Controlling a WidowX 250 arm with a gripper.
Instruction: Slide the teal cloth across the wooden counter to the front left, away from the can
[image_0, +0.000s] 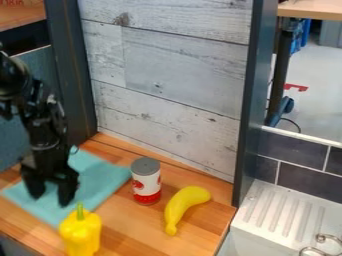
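Cloth (partly hidden) beneath gripper

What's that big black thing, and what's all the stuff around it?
The big black thing is a robot arm, a machine. Its end effector is the part that grabs, a bit like your hand. Its two fingers are spread, and I see nothing held between them. It is over a blue-green cloth. On the wooden counter there are also a can, a yellow pepper and a banana. The picture comes from a camera looking down at a slant.
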